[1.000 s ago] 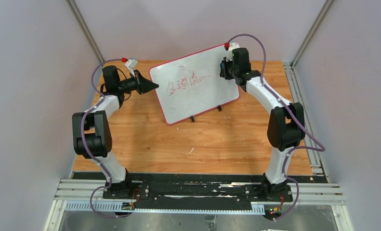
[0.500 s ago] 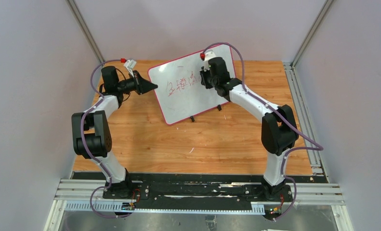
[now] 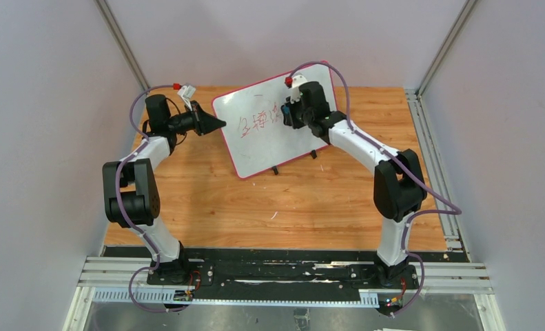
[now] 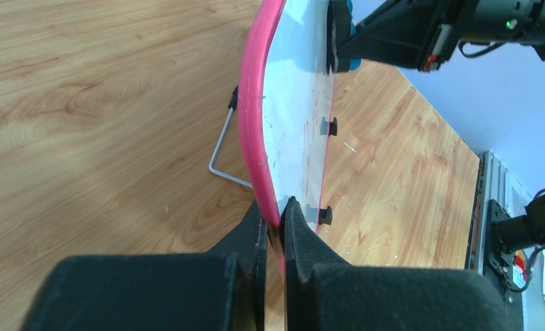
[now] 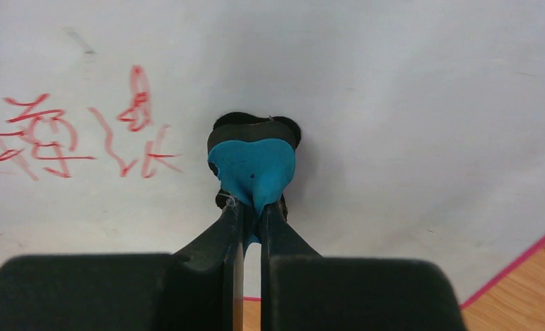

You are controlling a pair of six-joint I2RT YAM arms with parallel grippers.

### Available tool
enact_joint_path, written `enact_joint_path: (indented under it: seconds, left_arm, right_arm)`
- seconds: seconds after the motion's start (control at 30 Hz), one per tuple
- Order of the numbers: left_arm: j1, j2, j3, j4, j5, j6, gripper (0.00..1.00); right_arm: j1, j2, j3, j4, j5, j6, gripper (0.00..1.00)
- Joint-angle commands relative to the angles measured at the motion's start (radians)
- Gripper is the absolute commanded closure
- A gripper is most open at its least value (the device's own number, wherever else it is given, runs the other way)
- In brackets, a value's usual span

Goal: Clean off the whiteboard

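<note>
The whiteboard (image 3: 269,138) stands tilted on its small black feet at the back of the table, with red handwriting (image 3: 255,124) on its left half. My left gripper (image 3: 219,123) is shut on the board's pink left edge (image 4: 254,124). My right gripper (image 3: 285,114) is shut on a small blue-and-black eraser (image 5: 252,162), which presses against the white surface just right of the red characters (image 5: 83,134). The board's right part behind the eraser is blank white. In the left wrist view the eraser (image 4: 340,34) touches the board face near its top.
A wire stand (image 4: 221,155) props the board from behind. Wooden tabletop (image 3: 290,200) lies in front of the board. Grey walls and metal rails (image 3: 421,103) enclose the table on both sides.
My right arm has swept the eraser leftwards across the board from its right edge to the middle, and the rightmost red strokes are gone. The left arm and board have stayed put.
</note>
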Motion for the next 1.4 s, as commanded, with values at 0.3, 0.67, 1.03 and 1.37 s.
enact_joint_path:
  seconds: [0.3,0.67,1.03,1.37]
  left_arm:
    - [-0.005,0.009,-0.025,-0.034,-0.067,0.18,1.0]
    - [-0.004,-0.003,-0.03,-0.034,-0.066,0.173,1.0]
    - [-0.005,-0.025,-0.042,-0.034,-0.063,0.172,1.0]
    - [-0.005,-0.028,-0.045,-0.034,-0.061,0.172,1.0]
  right_arm:
    - [-0.202,0.013,0.051,-0.036,0.019,0.008,0.99]
    - [0.03,0.05,0.119,-0.056,0.013,0.027,0.99]
    - [0.217,0.179,0.283,-0.116,0.001,0.021,0.99]
    - [0.104,0.155,0.269,-0.138,0.087,-0.039,0.99]
